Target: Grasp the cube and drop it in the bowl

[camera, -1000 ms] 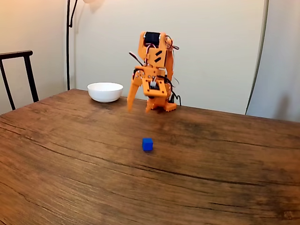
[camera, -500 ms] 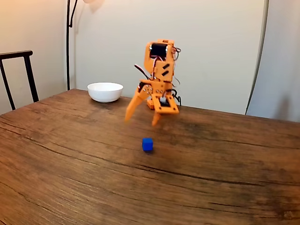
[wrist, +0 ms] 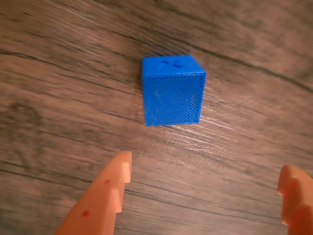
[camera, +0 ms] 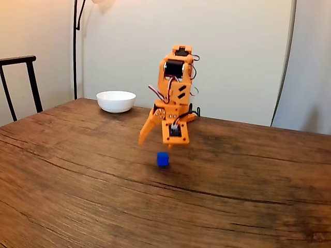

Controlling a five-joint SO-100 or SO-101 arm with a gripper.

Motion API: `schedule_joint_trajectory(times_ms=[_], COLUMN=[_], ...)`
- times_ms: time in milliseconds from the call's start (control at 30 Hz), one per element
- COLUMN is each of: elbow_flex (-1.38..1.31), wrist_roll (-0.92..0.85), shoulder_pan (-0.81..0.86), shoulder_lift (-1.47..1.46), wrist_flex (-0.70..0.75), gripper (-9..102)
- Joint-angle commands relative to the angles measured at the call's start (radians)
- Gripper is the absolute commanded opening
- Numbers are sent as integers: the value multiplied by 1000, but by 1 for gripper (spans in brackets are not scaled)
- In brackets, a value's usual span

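Observation:
A small bright-blue cube [camera: 163, 159] rests on the wooden table [camera: 77, 170]; the wrist view shows the cube [wrist: 172, 89] just ahead of the fingertips. My orange gripper [camera: 155, 144] hangs open a little above and behind the cube, its fingers spread wider than the cube. From the wrist, the gripper [wrist: 208, 174] has one finger [wrist: 105, 196] at lower left and the other at the lower right edge, with bare wood between them. A white bowl [camera: 116, 101] stands at the far left of the table, well away from the gripper.
A dark chair back [camera: 18, 77] stands beyond the table's left edge, and a lamp pole [camera: 75, 46] rises behind the bowl. Cables trail at the arm's base [camera: 192, 109]. Bare wood stretches in front of the cube.
The arm has stretched forward and down from near its base, bringing the open gripper to just above the cube. Cube and bowl have stayed in place.

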Motion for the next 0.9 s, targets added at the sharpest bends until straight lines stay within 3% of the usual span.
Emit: schedule_joint_trajectory(times_ms=[0,167,867], elbow_flex=[-44,-44,-44], wrist_roll=[-35,-38,-40], shoulder_pan=[-8,-25,-71], shoulder_lift=[0,-12,-104], wrist_flex=[-17,-114,-158], gripper=[41,41,40])
